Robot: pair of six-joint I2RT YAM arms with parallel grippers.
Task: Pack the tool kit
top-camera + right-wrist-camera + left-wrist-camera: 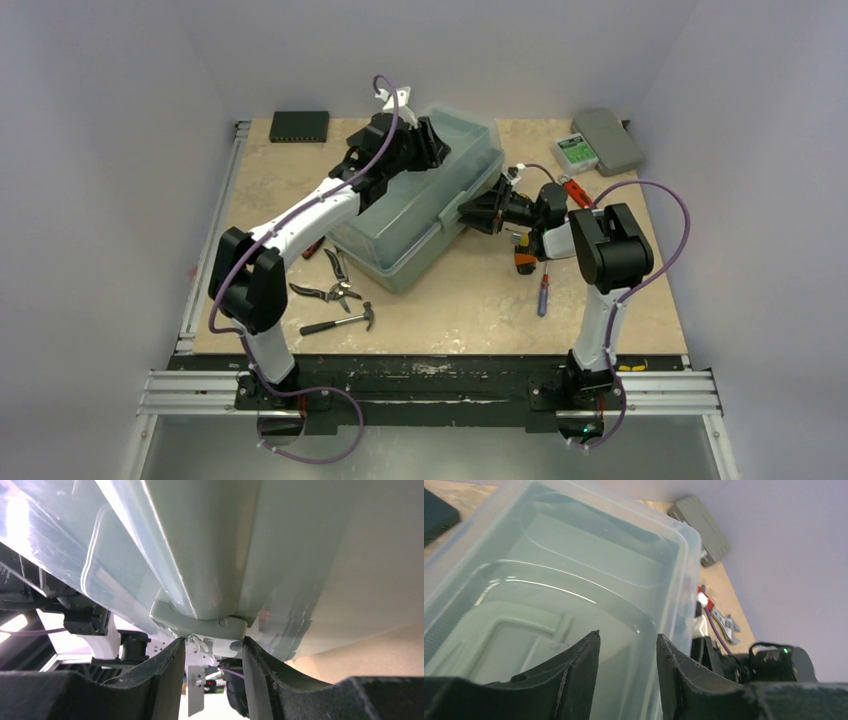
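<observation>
Toolbox (420, 215) sits mid-counter (470, 310), skewed, translucent lid (574, 580) down. Nothing looks packed yet; loose tools lie around it: pliers (325, 293) and hammer (340, 320) off its near-left corner, screwdriver (542, 295) off its near-right side.

Left pincer (628, 640) is over the toolbox's far-left end, fingers roughly half apart. Only the lid shows in the gap and nothing is gripped. Contact with the lid can't be told.

Right pincer (214, 647) is at the toolbox's right side, also about half spread. Its tips flank a small green latch tab (200, 622) at the seam. The tab sits just past the tips and no clamp on it is visible.

Step in hand, as I read it: getting the box open before any tool goes in. Left arm looks placed to steady the toolbox, right arm to work the latch.

Next move likely calls for the right tips to seat squarely on the tab and pry it away from the toolbox wall while the left holds the box from sliding. Risk is the tips slipping off the smooth tab
</observation>
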